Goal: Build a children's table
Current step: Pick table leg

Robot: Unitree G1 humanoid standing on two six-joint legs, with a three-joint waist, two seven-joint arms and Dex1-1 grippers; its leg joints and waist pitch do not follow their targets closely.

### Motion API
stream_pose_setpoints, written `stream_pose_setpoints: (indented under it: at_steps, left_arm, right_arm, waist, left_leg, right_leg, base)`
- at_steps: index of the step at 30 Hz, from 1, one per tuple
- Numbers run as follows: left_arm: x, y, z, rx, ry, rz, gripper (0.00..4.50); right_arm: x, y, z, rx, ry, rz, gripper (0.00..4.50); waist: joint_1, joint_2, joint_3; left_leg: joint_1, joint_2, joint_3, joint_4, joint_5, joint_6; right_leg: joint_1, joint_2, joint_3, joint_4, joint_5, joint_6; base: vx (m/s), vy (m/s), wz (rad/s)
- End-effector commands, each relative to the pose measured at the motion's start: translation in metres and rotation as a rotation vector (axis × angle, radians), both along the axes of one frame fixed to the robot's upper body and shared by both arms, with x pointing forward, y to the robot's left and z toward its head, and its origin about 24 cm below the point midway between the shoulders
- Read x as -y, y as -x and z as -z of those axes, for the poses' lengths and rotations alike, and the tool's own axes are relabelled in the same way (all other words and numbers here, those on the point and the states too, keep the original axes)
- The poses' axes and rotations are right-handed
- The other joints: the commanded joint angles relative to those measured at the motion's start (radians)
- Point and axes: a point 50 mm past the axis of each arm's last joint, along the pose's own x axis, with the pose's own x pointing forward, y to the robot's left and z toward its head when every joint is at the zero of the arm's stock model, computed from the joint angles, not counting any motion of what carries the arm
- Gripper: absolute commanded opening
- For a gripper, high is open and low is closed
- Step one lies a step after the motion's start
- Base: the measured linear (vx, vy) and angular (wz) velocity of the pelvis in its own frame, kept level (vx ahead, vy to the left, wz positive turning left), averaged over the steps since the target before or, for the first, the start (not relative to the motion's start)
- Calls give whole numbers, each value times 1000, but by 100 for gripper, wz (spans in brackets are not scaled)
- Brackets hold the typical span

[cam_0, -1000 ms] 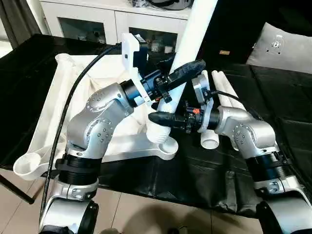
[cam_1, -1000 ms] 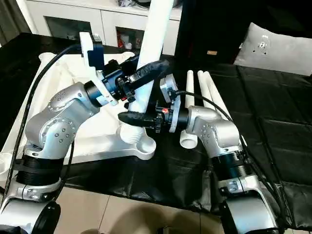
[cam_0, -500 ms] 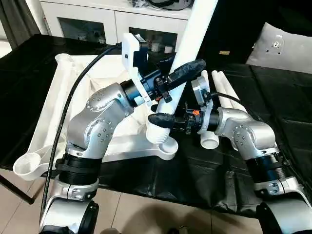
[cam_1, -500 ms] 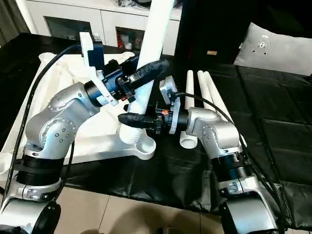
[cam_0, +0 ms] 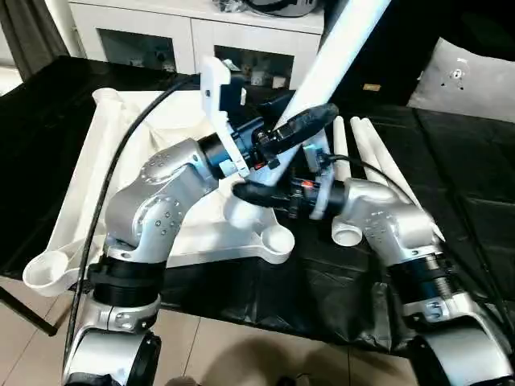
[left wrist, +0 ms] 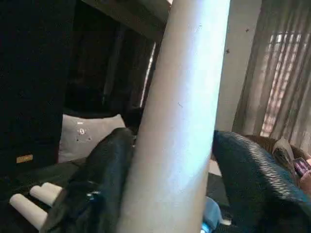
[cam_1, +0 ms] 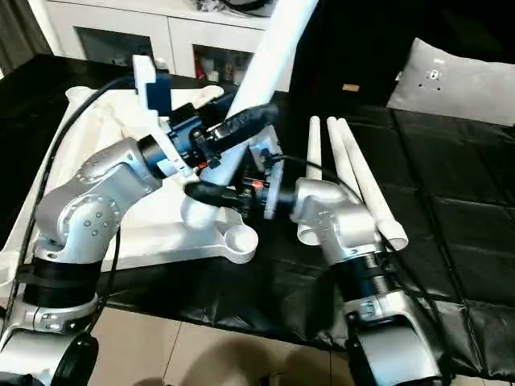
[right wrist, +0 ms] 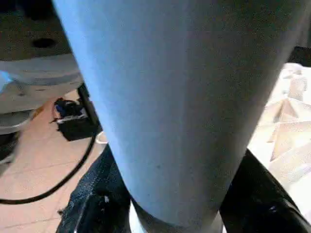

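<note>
Both grippers hold one white leg [cam_0: 342,36], tilted over the tabletop's [cam_0: 80,193] corner socket [cam_0: 276,239]: the left gripper [cam_0: 299,127] higher, the right gripper [cam_0: 256,193] near its base.

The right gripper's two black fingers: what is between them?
In the right wrist view, the thick lower end of a long round white plastic table leg lies between the right gripper's black fingers.
</note>
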Motion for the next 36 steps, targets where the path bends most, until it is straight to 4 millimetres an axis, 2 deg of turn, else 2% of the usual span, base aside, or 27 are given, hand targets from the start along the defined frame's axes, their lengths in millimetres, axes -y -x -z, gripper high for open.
stream_pose_setpoints:
  at_steps: [1,3,4,6,7,8,9,11,12,13,14,16,17,18,20,22,24,25,26,29,30,31,35,36]
  left_arm:
    - [33,26,-9,60,-4,223,309]
    - [35,26,-12,57,26,223,314]
    - [34,26,-13,54,43,220,316]
    - [29,23,-19,48,101,192,316]
    - [29,23,-19,48,101,192,316]
    - [25,19,-21,48,132,160,316]
    - [22,17,-23,43,152,139,316]
    - [9,10,-22,38,162,71,316]
    - [-1,5,-20,30,155,18,316]
    - [-8,2,-18,25,150,-16,316]
    - [-17,-1,-16,18,142,-54,316]
    - [-39,-5,-7,3,96,-134,316]
    - [-41,-5,-6,1,90,-142,316]
    - [-56,-7,4,-13,30,-201,316]
    - [-67,-7,16,-21,-70,-251,316]
    - [-73,-6,27,-28,-167,-281,316]
    - [-88,-1,49,-43,-354,-309,316]
    - [-90,0,52,-46,-381,-310,316]
    - [-93,3,58,-44,-438,-308,316]
    - [-101,12,71,-61,-538,-273,316]
    - [-103,15,75,-73,-561,-261,316]
    - [-105,17,78,-80,-585,-252,316]
    - [-109,22,94,-73,-701,-207,316]
    - [-110,23,98,-69,-722,-193,316]
  right_arm:
    - [0,-8,6,-26,53,97,195]
    - [-2,-10,5,-12,38,129,195]
    - [-1,-11,5,-17,30,151,195]
    - [0,-13,4,-18,12,191,195]
    - [0,-13,4,-18,12,191,195]
    - [3,-14,3,-23,-9,212,195]
    - [5,-15,2,-28,-17,229,195]
    - [12,-15,1,-36,-45,255,195]
    - [17,-14,0,-35,-62,269,195]
    - [21,-13,-1,-34,-75,278,192]
    - [25,-11,0,-39,-75,289,192]
    - [33,-8,5,-29,-50,354,189]
    - [34,-8,5,-26,-48,364,189]
    - [39,-8,7,-8,-39,427,189]
    - [42,-9,10,-23,-9,488,189]
    - [43,-10,11,-20,13,526,189]
    - [45,-11,12,-61,13,590,189]
    - [45,-11,12,-71,12,592,189]
    - [44,-10,13,-74,21,590,189]
    - [43,-11,14,-1,93,604,189]
    - [43,-12,14,8,103,608,189]
    - [43,-12,13,1,106,617,189]
    - [44,-15,12,16,108,654,189]
    - [44,-15,11,51,97,675,189]
  waist:
    - [1,3,-74]
    - [0,2,-74]
    - [-1,-3,-74]
    - [-1,-2,-74]
    - [-2,-9,-75]
    - [-3,-12,-74]
    - [-1,-7,-73]
    - [-1,-8,-74]
    - [-3,-2,-73]
    - [-4,-6,-73]
    - [-3,-2,-73]
    - [-7,13,-75]
    - [-9,9,-74]
    - [-14,18,-75]
    - [-27,20,-75]
    - [-29,24,-71]
    - [-29,17,-69]
    - [-31,19,-68]
    - [-32,17,-68]
    - [-26,20,-67]
    - [-22,15,-67]
    - [-21,15,-66]
    - [-17,14,-65]
    - [-18,10,-65]
  left_leg:
    - [-15,-1,28,-68,-39,24]
    - [-16,-1,28,-69,-38,23]
    - [-17,-1,29,-69,-32,23]
    - [-16,-1,29,-68,-28,24]
    - [-17,-1,30,-68,-26,27]
    - [-17,-1,30,-69,-28,31]
    - [-16,-2,30,-69,-25,29]
    - [-12,1,30,-70,-30,25]
    - [-13,-1,30,-70,-32,24]
    - [-12,-1,31,-70,-36,26]
    - [-14,-2,30,-70,-33,27]
    - [-14,-5,28,-69,-26,21]
    - [-15,-5,28,-69,-23,20]
    - [-15,-6,27,-70,-27,12]
    - [-12,-8,27,-71,-52,6]
    - [-10,-5,27,-73,-82,0]
    - [-11,-4,23,-79,-98,1]
    - [-7,-2,24,-79,-108,-3]
    - [-7,-1,25,-78,-108,-5]
    - [-6,1,26,-80,-99,-10]
    - [-6,1,27,-80,-101,-12]
    - [-7,-1,28,-82,-104,-12]
    - [-8,-1,25,-84,-106,-12]
    - [-10,-1,26,-84,-105,-12]
  right_leg:
    - [88,-52,39,-67,-173,-180]
    - [89,-52,39,-67,-173,-179]
    - [90,-53,40,-66,-169,-180]
    - [90,-53,40,-66,-163,-183]
    - [90,-52,40,-67,-162,-182]
    - [90,-51,40,-67,-164,-180]
    - [89,-52,41,-67,-167,-181]
    - [86,-52,40,-67,-171,-181]
    - [87,-50,41,-67,-164,-180]
    - [87,-47,41,-68,-161,-174]
    - [90,-47,41,-67,-154,-170]
    - [93,-46,39,-67,-132,-163]
    - [93,-45,40,-69,-129,-158]
    - [93,-45,39,-67,-132,-159]
    - [90,-42,37,-71,-174,-155]
    - [85,-42,36,-75,-222,-150]
    - [85,-44,37,-75,-263,-134]
    - [80,-44,38,-76,-273,-128]
    - [79,-44,38,-76,-271,-131]
    - [76,-46,40,-72,-241,-145]
    - [75,-47,40,-70,-232,-151]
    - [76,-47,41,-70,-235,-153]
    - [76,-50,42,-71,-244,-142]
    - [77,-51,43,-71,-247,-138]
  base:
    - [0,0,0]
    - [0,0,0]
    - [0,0,0]
    - [0,0,0]
    - [0,0,0]
    - [0,0,0]
    - [0,0,0]
    - [0,0,0]
    - [0,0,0]
    - [0,0,0]
    - [0,0,0]
    - [0,0,0]
    - [0,0,0]
    - [0,0,0]
    - [0,0,0]
    - [0,0,0]
    - [0,0,0]
    - [0,0,0]
    - [0,0,0]
    - [0,0,0]
    - [0,0,0]
    - [0,0,0]
    - [0,0,0]
    - [0,0,0]
